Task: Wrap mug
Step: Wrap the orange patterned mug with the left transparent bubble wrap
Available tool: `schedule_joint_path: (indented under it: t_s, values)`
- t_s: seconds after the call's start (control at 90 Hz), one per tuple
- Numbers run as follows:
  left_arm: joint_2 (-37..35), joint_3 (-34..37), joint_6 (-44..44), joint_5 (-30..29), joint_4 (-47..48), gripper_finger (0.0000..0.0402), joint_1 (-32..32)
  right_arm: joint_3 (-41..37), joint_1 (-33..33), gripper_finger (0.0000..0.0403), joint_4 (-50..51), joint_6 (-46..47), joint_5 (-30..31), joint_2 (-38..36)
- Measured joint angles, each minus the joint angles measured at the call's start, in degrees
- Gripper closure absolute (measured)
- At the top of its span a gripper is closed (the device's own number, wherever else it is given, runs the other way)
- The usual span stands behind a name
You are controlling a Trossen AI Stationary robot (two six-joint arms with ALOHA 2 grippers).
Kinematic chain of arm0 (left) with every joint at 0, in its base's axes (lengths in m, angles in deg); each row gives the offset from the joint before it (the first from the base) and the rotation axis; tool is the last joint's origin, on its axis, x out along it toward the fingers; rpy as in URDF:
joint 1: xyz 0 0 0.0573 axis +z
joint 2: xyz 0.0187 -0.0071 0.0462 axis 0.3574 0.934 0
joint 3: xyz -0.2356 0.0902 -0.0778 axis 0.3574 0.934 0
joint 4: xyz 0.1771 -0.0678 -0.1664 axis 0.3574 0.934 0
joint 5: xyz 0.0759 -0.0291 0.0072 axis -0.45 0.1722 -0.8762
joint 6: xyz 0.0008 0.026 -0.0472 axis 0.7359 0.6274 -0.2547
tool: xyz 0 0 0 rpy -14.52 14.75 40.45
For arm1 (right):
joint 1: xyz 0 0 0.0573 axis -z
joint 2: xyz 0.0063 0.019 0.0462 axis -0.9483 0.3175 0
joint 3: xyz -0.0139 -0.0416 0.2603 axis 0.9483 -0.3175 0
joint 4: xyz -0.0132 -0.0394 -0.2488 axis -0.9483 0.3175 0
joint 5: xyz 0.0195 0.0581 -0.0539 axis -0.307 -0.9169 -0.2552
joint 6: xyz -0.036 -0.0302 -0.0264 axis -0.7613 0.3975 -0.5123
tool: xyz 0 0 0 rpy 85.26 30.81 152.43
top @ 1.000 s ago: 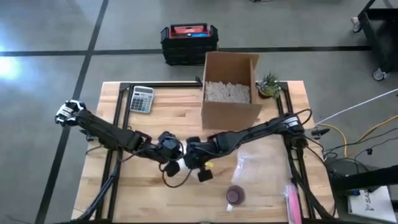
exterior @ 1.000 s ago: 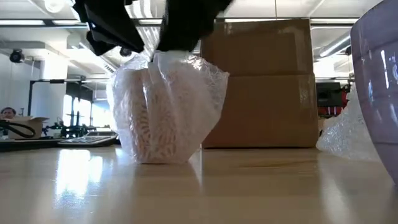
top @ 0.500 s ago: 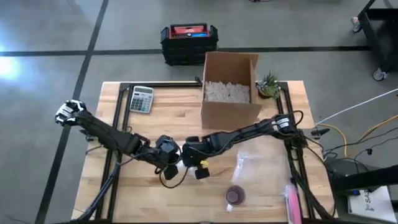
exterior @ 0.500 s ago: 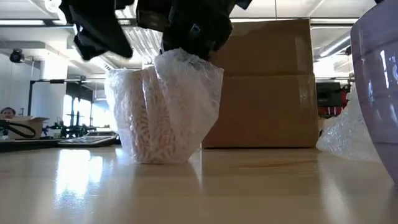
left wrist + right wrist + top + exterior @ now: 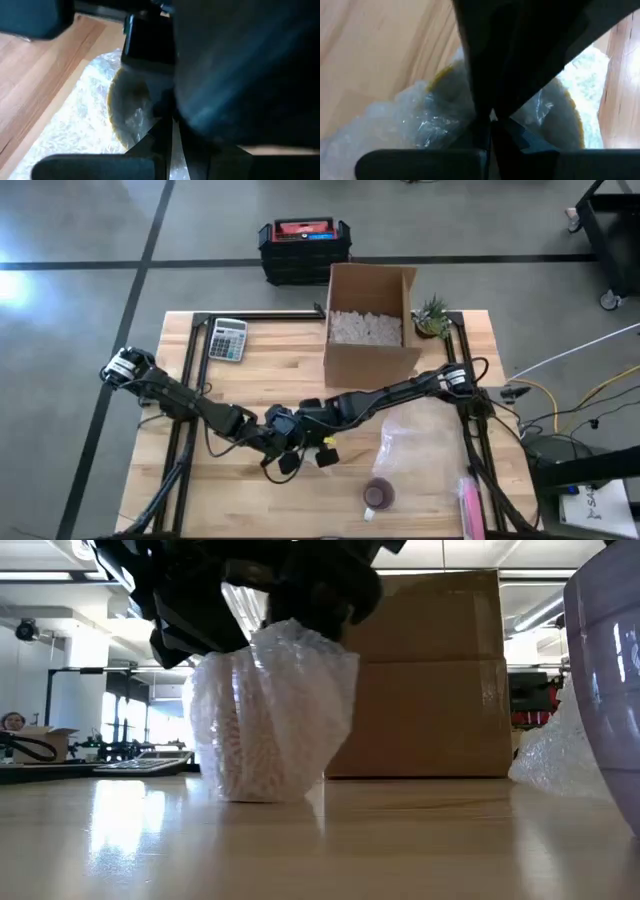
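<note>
left hand [image 5: 283,446]: shifted in slightly over the wrapped mug [image 5: 268,720] since 1 s ago; it was already over the mug, now it's a little further in, against my right hand [image 5: 312,438].
left arm: elbow and shoulder end swung inward along the tabletop edge.
right hand: shifted slightly left over the last second, now pressing on the top of the bundle.
bubble wrap [image 5: 300,690]: top gather was pinched to a peak; still peaked and pulled tighter round the rim, left side tucked in.
</note>
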Motion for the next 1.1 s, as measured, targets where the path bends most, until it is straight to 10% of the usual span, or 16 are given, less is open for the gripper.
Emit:
schedule_joint_path:
  t_s: [1.1]
  values:
    - [-12.84, -0.13, 1.61, 0.88, 11.41, 0.0379, -0.02, 1.01, 0.15, 0.0403, -2.67, 0.19, 2.5, -0.81]
